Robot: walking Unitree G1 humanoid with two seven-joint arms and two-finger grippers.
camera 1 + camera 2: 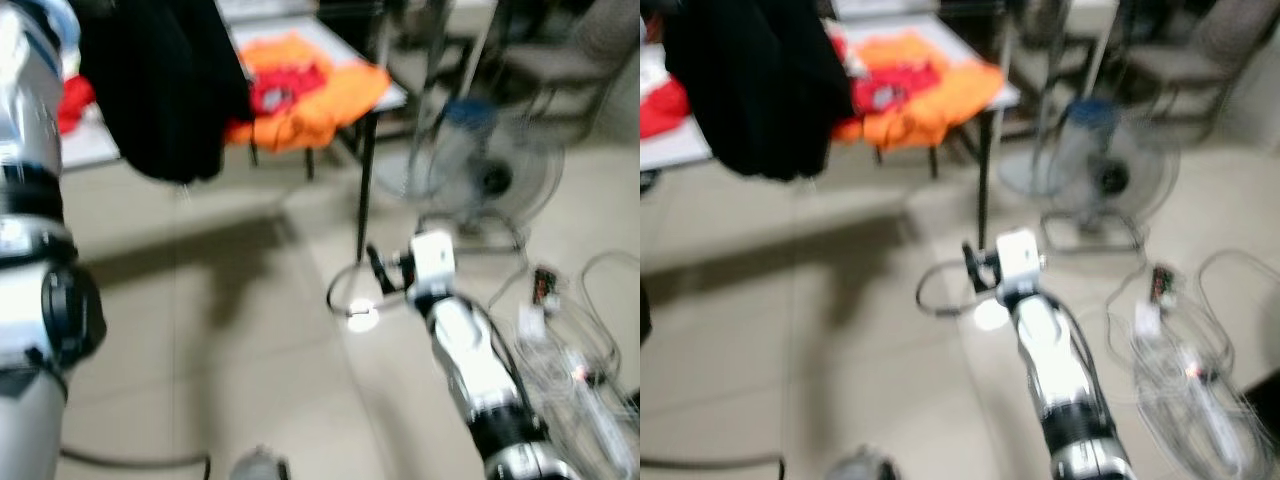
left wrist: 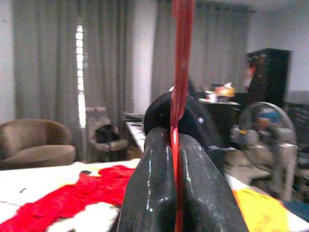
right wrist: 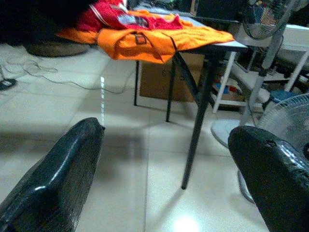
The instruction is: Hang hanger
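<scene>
Item: red hanger, thin, stiff, light, likely slippery, clenched in my left claw above the desk edge, black garment hanging soft; right claw released, idle.

More than one table, two fans, two chairs.

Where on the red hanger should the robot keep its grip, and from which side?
Grip the thin red hanger bar flatwise, one finger on each flat side, as the left gripper does now. The bar runs vertically between the closed fingers, so a sideways pinch probably stops it twisting. The black garment hangs below.
</scene>
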